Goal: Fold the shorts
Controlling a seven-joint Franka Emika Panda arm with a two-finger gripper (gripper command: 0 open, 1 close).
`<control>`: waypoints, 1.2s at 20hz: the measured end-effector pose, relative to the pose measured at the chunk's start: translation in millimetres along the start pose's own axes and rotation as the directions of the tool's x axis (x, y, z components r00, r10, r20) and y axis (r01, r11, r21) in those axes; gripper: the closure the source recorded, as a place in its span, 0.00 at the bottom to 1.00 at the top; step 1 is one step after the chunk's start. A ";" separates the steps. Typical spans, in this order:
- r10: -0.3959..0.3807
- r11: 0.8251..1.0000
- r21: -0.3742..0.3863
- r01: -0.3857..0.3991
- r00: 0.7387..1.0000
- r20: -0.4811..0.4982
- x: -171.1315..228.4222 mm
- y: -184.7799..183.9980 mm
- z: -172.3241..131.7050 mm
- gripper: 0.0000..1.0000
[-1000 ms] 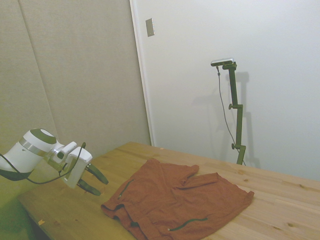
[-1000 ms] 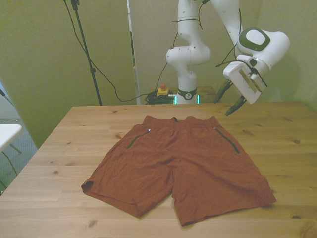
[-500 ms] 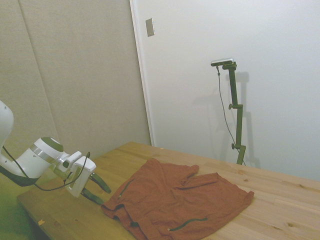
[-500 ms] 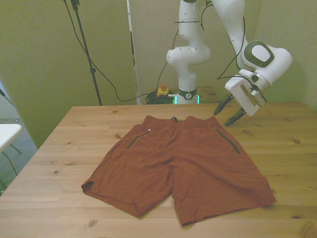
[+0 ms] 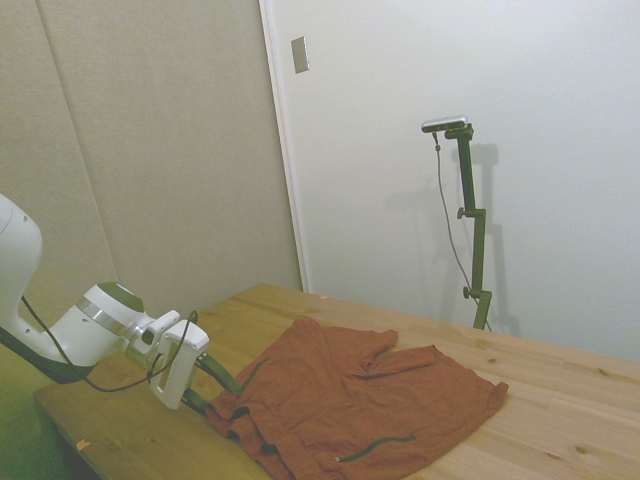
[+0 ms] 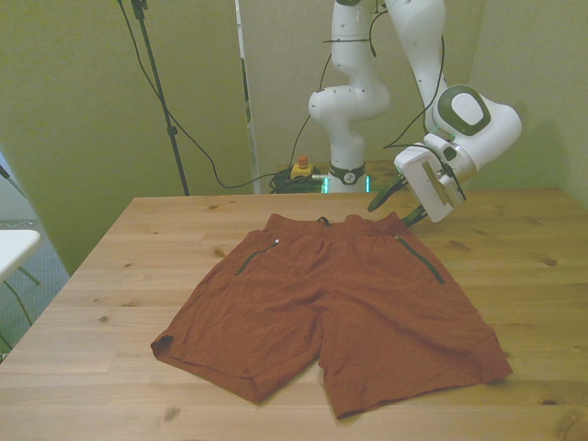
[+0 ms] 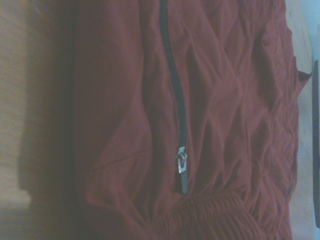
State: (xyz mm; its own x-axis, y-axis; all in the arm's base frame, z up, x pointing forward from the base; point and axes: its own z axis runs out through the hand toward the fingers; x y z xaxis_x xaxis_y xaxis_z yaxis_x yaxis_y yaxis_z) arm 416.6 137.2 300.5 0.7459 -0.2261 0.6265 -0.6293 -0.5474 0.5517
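The rust-orange shorts (image 6: pixel 331 303) lie spread flat on the wooden table (image 6: pixel 110 276), waistband toward the far edge and both legs toward the near edge. From the side, the shorts (image 5: pixel 350 400) look wrinkled, with dark green pocket trim. My gripper (image 6: pixel 397 209) is open and low, at the waistband's end on the front view's right. One fingertip is over the cloth edge and the other just off it, and nothing is held between them. The side view shows the gripper (image 5: pixel 212 392) against the cloth's left corner. The wrist view is filled by the shorts (image 7: pixel 225 125), with a dark pocket zipper (image 7: pixel 172 100) running across them.
Bare wood surrounds the shorts on every side. Behind the table's far edge sits a small yellow box with a red button (image 6: pixel 300 168). A white object (image 6: pixel 14 248) pokes in at the front view's left, beyond the table.
The gripper has come down and moved toward the front view's left, from above the table beside the shorts to the waistband's end. It stayed open. The shorts have not moved.
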 end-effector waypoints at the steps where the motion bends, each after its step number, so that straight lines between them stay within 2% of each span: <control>1: 0.000 1.000 0.001 0.000 1.000 0.000 -0.1 -0.1 0.0 1.00; 4: 0.002 1.000 0.020 -0.002 1.000 0.001 0.4 -1.5 -2.4 1.00; 7: 0.004 0.997 0.082 -0.005 1.000 0.004 1.3 -8.2 -10.7 1.00; 10: -0.004 0.994 0.110 0.004 1.000 0.003 -2.3 -12.6 -15.3 1.00; 24: -0.026 0.993 0.113 0.024 1.000 0.017 -12.8 -18.9 -13.9 1.00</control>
State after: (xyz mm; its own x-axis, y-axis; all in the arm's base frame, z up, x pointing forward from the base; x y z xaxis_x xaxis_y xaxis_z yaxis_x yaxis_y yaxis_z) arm 415.9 161.6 289.7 0.7657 -0.2250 0.6025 -0.5822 -0.6404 0.5009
